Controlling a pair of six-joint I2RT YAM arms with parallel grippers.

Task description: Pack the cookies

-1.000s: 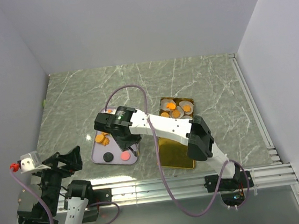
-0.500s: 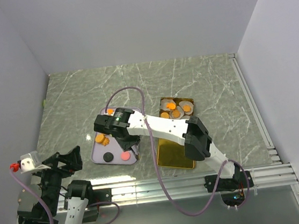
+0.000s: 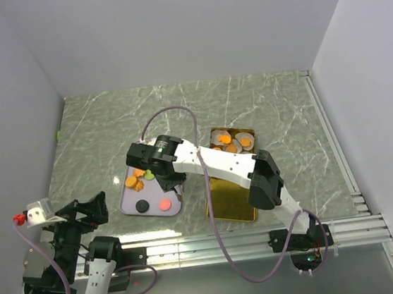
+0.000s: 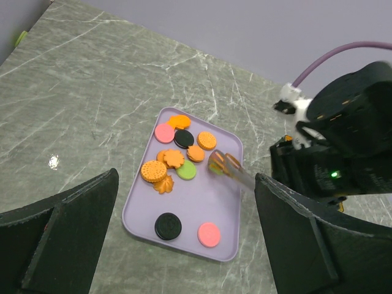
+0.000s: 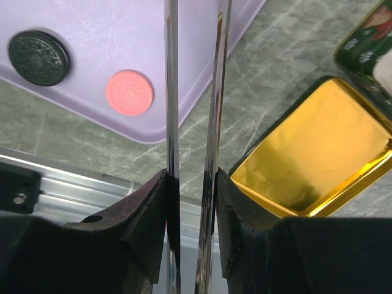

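From above, your right gripper (image 3: 161,176) is over the right half of the lavender tray (image 3: 129,206), which sits on the marbled surface (image 3: 95,130). The loose cookies (image 3: 136,180) lie on both halves of the tray, just left of the gripper. The open tin (image 3: 233,141), partly filled, stands to the right of the tray and a little farther back. A gold tin half (image 3: 230,203) lies directly to the tray's right. The left gripper (image 3: 90,209) is parked off the tray's near-left corner.

From the left wrist, that gripper is spread wide and holds nothing. Across the tray, the right arm's clear fingers point in from the tray's right edge, and what looks like an orange cookie (image 4: 217,163) is pinched at their tips, just right of the green one.

From the right wrist, the fingers are drawn narrow and run along the tray's near-right corner; the tips are out of frame.

I judge the next move to be a carry from the tray rightward and back to the tin, well within the right arm's reach.
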